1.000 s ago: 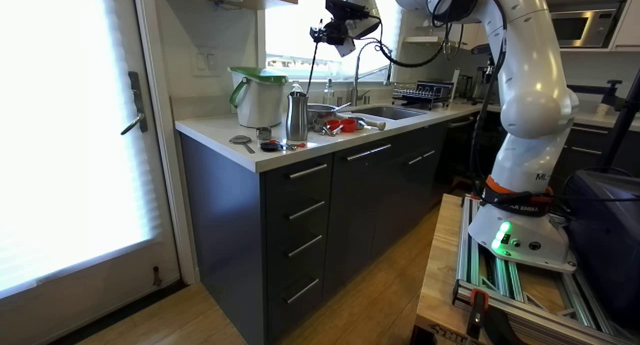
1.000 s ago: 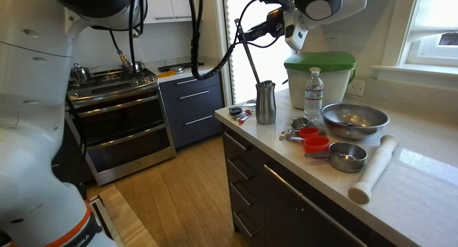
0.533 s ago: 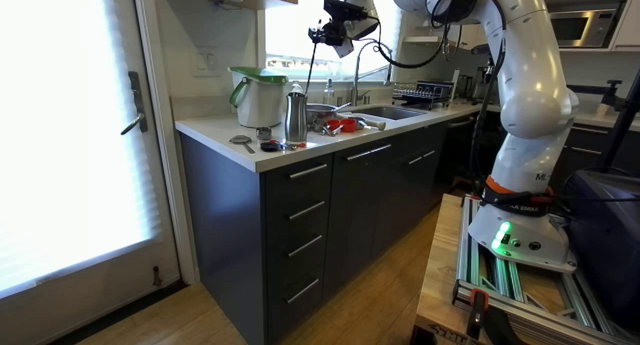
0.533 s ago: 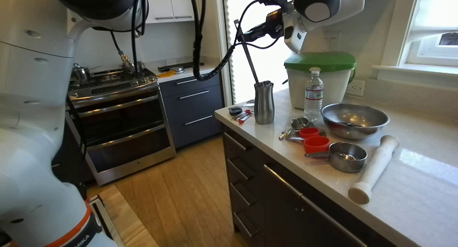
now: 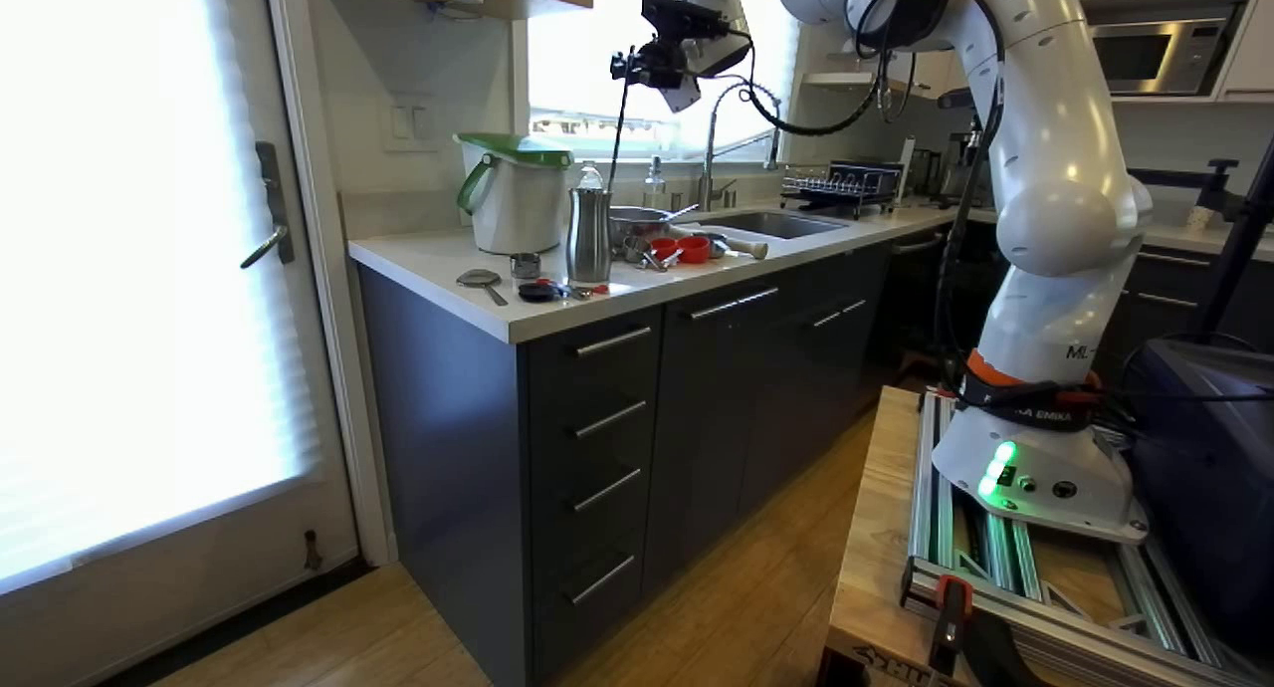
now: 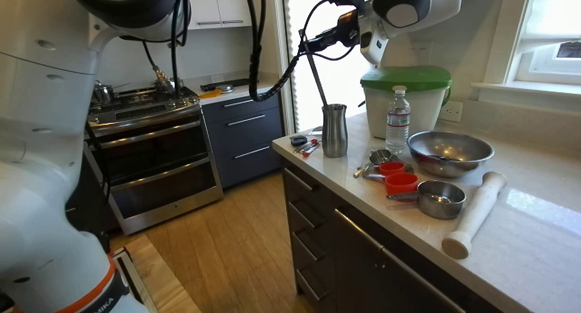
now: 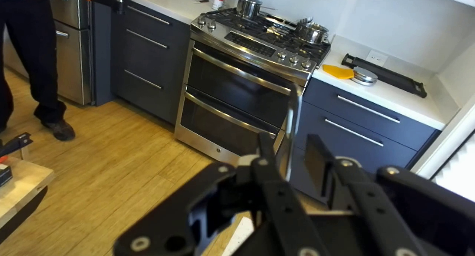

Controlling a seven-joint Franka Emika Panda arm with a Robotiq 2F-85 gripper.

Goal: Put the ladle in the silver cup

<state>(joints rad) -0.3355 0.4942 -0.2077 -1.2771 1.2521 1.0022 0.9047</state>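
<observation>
Black fingers (image 7: 317, 163) stand apart in the wrist view, the long, slim metal ladle (image 7: 292, 111) between them, and both exterior views show it leaning in the tall silver metal cup (image 6: 335, 132), which I could topple if backing off snags the ladle.

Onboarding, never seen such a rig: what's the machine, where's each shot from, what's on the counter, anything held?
It's a Franka robot arm with a pincer. Two views are shot from outside the robot; the third, from the wrist camera, faces the gas range. On the counter: the silver cup, red measuring cups, a steel mixing bowl and a green-lidded bin, among others. The ladle runs between the pincer's jaws down to the cup's mouth; the jaws stand apart, so it doesn't look gripped.
</observation>
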